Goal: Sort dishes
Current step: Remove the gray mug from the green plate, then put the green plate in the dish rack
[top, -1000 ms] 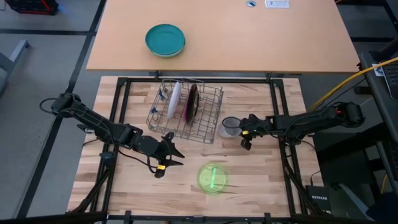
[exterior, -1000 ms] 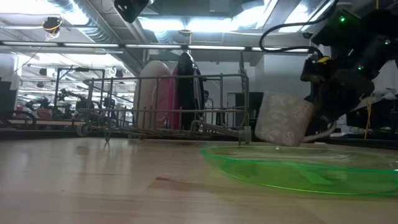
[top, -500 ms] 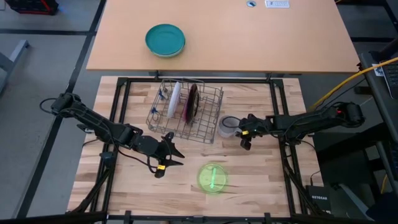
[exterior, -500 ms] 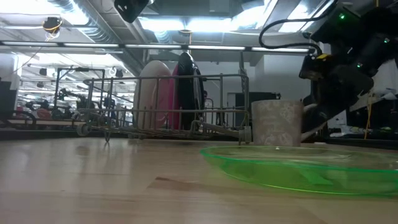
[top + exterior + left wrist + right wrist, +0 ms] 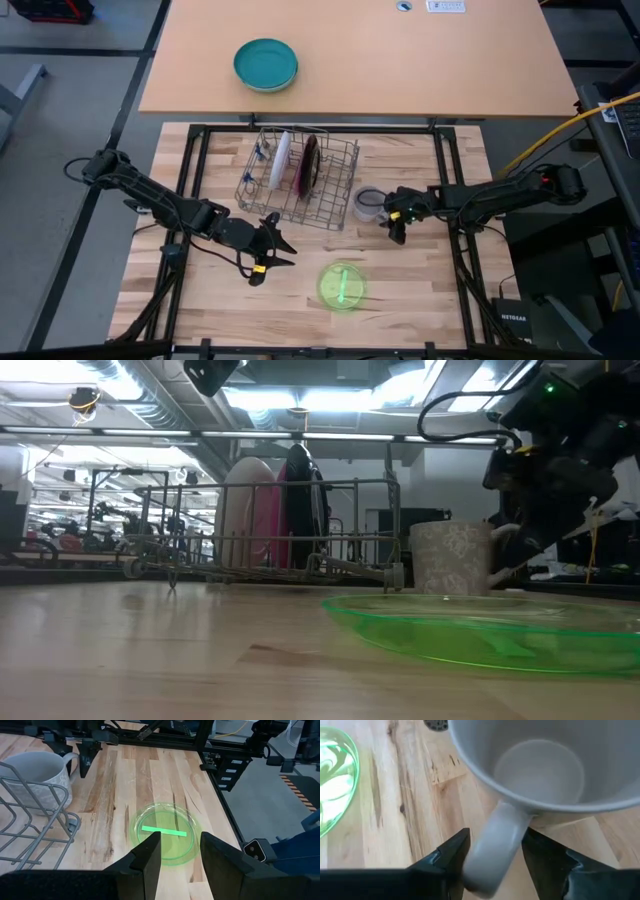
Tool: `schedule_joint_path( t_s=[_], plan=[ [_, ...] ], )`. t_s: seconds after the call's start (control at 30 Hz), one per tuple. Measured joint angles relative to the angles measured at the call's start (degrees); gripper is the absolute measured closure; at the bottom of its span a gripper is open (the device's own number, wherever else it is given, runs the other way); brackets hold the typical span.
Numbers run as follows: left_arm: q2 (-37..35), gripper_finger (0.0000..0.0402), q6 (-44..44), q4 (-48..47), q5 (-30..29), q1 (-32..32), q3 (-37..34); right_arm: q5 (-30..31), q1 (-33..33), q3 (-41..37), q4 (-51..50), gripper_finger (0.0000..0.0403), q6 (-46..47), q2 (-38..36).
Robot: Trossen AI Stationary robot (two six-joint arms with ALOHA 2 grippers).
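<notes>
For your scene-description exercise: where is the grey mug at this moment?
In the high view the grey mug stands upright on the wooden table, just right of the wire rack, its handle between the right tool's open fingers.

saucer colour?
Translucent lime green saucer, with a brighter green stripe across it; clearest in the left wrist view.

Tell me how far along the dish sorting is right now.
Done: the white plate and magenta plate stand in the wire rack. In hand: the grey mug stands upright on the table beside the rack, its handle between the right gripper's open fingers. Left: the green saucer lies on the table, in front of the open left gripper.
</notes>
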Motion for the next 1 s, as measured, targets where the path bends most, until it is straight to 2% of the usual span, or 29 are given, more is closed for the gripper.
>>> schedule_joint_path(
  t_s=[0.23, 0.47, 1.0],
  plan=[
    [0.0, 0.0274, 0.0, 0.0, 0.0, 0.0, 0.0, 4.2, 0.0, 0.0, -0.5, 0.0220, -0.3, -0.9],
    [0.0, 0.0274, 1.6, 0.0, 0.0, 0.0, 0.0, 4.1, 0.0, 0.0, -2.6, 0.0221, -1.5, -4.9],
    [1.4, 0.0274, 2.9, 0.5, 0.0, -0.3, 0.0, -4.7, 0.0, 0.0, -14.5, 0.0221, -1.5, -20.5]
  ],
)
